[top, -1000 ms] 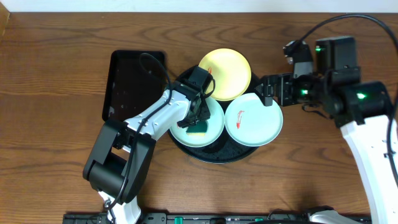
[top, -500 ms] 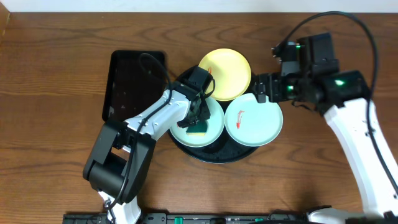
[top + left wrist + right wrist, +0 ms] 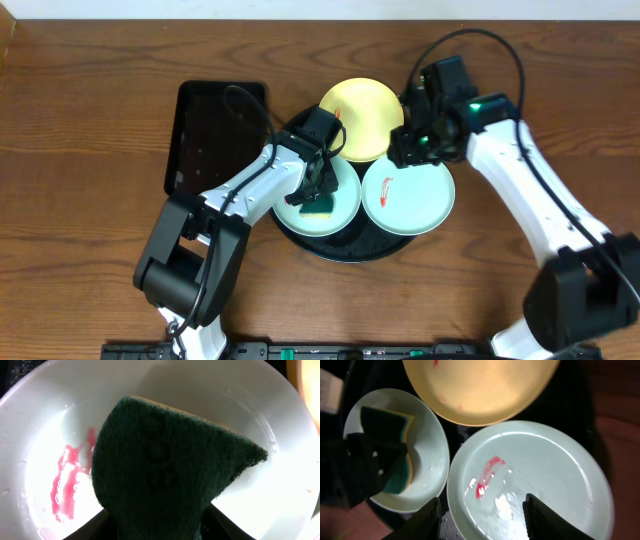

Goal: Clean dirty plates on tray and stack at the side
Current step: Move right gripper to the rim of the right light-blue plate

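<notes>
The round black tray (image 3: 340, 246) holds three plates. My left gripper (image 3: 318, 192) is shut on the green sponge (image 3: 318, 207) and presses it onto the left mint plate (image 3: 347, 208). In the left wrist view the sponge (image 3: 170, 470) covers the plate's middle (image 3: 280, 485), with a red smear (image 3: 65, 480) to its left. My right gripper (image 3: 408, 150) is open and empty above the right mint plate (image 3: 415, 200), which has a red smear (image 3: 485, 476). The yellow plate (image 3: 365, 115) lies at the back. In the right wrist view my open fingers (image 3: 482, 515) straddle the mint plate (image 3: 545, 475).
A rectangular black tray (image 3: 205, 130) lies to the left of the round tray. The wooden table (image 3: 90, 110) spreads to the left and right. My left arm (image 3: 240, 190) crosses the round tray's left edge.
My right arm has swung left from beside the tray to above the right mint plate. My left gripper and the sponge have not moved.
</notes>
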`<action>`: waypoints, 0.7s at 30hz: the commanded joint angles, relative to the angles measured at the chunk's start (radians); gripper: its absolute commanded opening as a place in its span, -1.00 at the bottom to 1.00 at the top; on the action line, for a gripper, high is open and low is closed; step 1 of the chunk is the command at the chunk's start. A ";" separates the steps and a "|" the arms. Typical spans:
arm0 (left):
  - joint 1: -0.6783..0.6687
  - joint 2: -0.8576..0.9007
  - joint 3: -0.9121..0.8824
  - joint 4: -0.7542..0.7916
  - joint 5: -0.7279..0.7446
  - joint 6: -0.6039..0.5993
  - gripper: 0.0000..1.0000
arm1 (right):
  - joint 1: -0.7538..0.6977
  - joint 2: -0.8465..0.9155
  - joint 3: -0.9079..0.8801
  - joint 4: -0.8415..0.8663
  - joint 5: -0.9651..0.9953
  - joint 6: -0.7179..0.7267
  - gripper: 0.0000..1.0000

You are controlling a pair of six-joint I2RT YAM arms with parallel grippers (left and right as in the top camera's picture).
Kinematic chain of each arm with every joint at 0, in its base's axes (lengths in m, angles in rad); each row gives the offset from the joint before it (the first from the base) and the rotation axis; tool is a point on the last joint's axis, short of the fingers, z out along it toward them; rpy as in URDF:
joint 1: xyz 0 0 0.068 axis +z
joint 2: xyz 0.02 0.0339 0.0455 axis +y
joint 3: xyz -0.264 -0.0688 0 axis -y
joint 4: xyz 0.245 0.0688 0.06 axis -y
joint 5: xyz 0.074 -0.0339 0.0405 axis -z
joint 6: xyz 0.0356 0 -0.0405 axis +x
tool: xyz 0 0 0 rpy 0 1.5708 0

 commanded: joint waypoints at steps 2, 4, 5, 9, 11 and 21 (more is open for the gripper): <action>-0.005 -0.015 0.014 -0.003 0.002 0.013 -0.03 | 0.051 0.055 -0.003 0.046 -0.037 -0.021 0.07; -0.005 -0.015 0.014 -0.003 0.002 0.013 -0.04 | 0.070 0.071 -0.003 0.078 -0.035 -0.022 0.08; -0.005 -0.015 0.014 -0.003 0.002 0.013 -0.04 | 0.078 0.075 -0.003 0.095 -0.033 -0.021 0.08; -0.005 -0.015 0.014 -0.002 0.002 0.013 -0.03 | 0.117 0.106 -0.003 0.164 -0.003 -0.014 0.07; -0.005 -0.015 0.014 -0.002 0.002 0.013 -0.03 | 0.135 0.133 -0.003 0.181 0.041 0.016 0.01; -0.005 -0.015 0.014 -0.003 0.002 0.013 -0.04 | 0.172 0.253 -0.003 0.202 0.049 0.032 -0.14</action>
